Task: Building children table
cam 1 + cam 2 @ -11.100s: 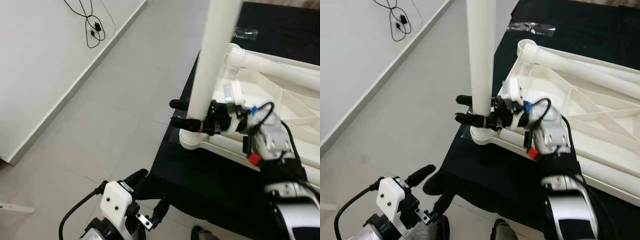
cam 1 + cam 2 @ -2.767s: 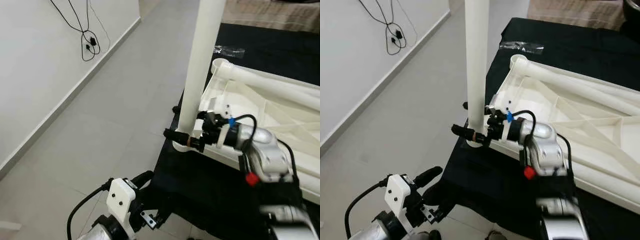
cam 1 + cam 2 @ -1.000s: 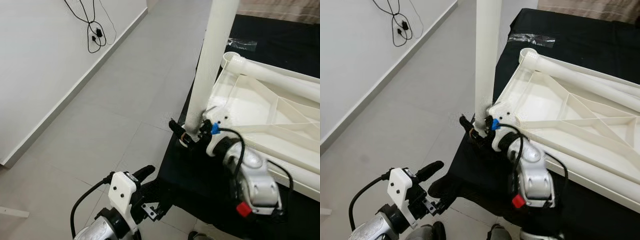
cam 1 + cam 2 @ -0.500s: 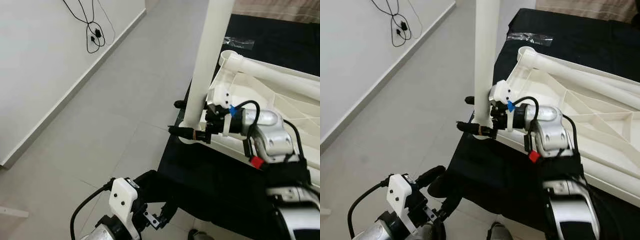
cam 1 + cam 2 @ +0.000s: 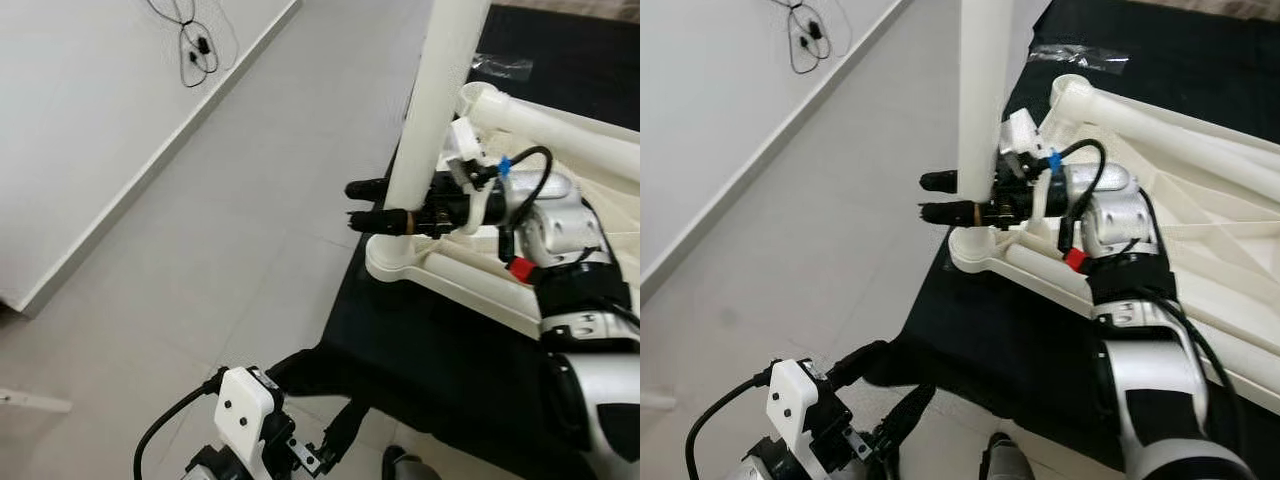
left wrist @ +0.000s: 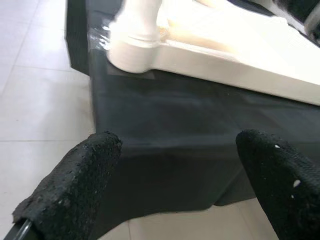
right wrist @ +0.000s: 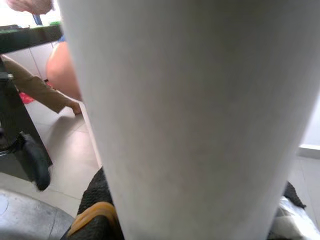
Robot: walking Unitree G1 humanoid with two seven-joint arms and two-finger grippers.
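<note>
Grey floor tiles [image 5: 230, 200] fill the left of the frame, with a black cable [image 5: 195, 45] by the white wall at upper left. On a black cloth [image 5: 440, 370] at right lies an upturned white plastic table top [image 5: 1160, 190], ribbed underneath. One smooth, round white leg [image 5: 440, 90] stands upright in its near corner socket at centre. The right gripper [image 5: 385, 205] has its fingers closed around that leg low down. At bottom left, the left gripper [image 6: 170, 175] hovers with fingers spread apart.
</note>
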